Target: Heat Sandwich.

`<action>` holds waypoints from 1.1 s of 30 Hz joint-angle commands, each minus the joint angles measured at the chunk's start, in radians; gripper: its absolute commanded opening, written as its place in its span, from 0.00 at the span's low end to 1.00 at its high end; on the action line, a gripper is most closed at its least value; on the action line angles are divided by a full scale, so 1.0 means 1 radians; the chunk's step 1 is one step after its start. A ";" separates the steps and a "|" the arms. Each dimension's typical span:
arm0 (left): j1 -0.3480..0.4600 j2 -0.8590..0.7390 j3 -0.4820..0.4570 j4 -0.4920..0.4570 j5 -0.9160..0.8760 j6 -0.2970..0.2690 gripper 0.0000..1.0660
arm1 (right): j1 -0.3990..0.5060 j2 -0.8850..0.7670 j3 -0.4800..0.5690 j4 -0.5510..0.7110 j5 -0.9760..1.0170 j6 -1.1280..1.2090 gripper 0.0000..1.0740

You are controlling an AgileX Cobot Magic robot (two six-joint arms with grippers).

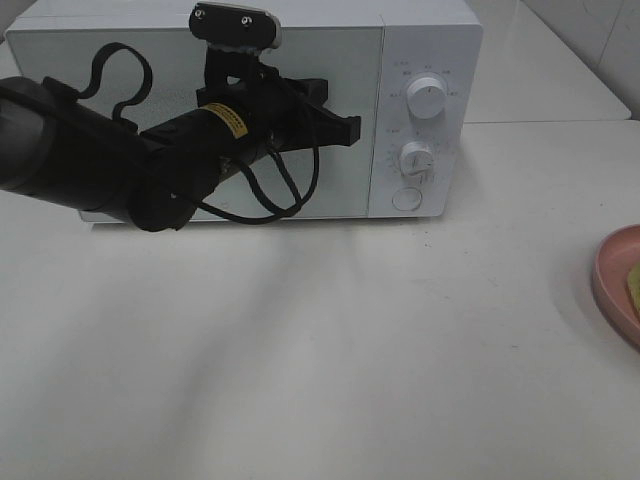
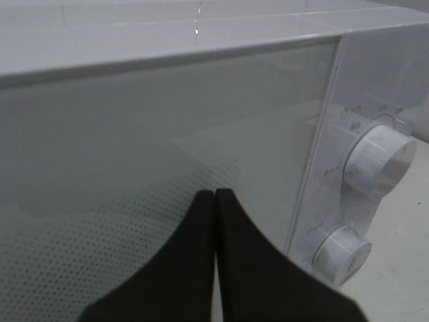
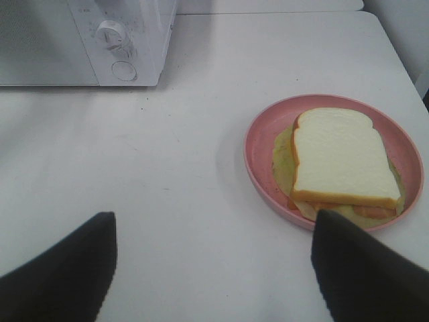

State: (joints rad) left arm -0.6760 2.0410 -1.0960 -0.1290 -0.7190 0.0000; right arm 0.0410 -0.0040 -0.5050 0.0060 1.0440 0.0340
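My left hand [image 1: 345, 128] is pressed together, fingertips meeting, right in front of the glass door [image 2: 154, 134] of the white microwave [image 1: 425, 40], close to the door's right edge. Just right of it sit two dials [image 1: 428, 98] and a round button [image 1: 406, 198]. My right hand [image 3: 214, 261] is spread wide apart, holding nothing, above the white surface [image 3: 188, 154]. Beyond it lies the sandwich [image 3: 338, 161] on a pink plate [image 3: 258, 144], well right of the microwave with bare surface between.
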 commanded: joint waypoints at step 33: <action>-0.074 -0.286 0.214 -0.055 0.495 -0.010 0.71 | -0.007 -0.026 0.000 0.002 -0.006 -0.004 0.71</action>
State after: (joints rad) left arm -0.7430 1.7810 -0.8830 -0.1860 -0.3020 0.0000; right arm 0.0410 -0.0040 -0.5050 0.0060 1.0440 0.0340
